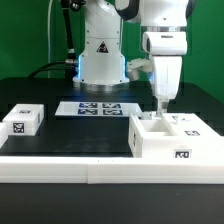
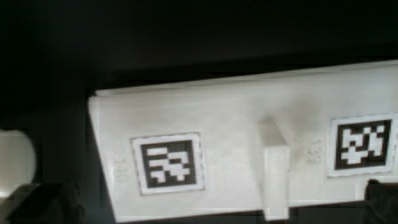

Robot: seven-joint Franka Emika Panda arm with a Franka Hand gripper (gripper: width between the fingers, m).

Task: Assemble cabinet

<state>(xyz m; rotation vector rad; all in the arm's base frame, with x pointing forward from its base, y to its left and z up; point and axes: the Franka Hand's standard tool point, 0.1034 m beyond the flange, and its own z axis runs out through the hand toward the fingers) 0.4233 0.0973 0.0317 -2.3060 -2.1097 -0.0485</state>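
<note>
The cabinet body (image 1: 172, 138), a big white box with open compartments and a tag on its front, stands at the exterior view's right near the table's front. In the wrist view a separate small white piece (image 2: 231, 120) shows two square tags and a raised handle between them. My gripper (image 1: 160, 108) hangs straight down just behind the body, over that small white piece. In the wrist view the gripper (image 2: 199, 208) is open, its fingers far apart at the picture's two sides with the small piece's handle between them, holding nothing.
A small white cabinet piece with a tag (image 1: 22, 120) lies at the exterior view's left. The marker board (image 1: 97, 108) lies flat in front of the arm's base. A white ledge (image 1: 60, 172) runs along the table's front.
</note>
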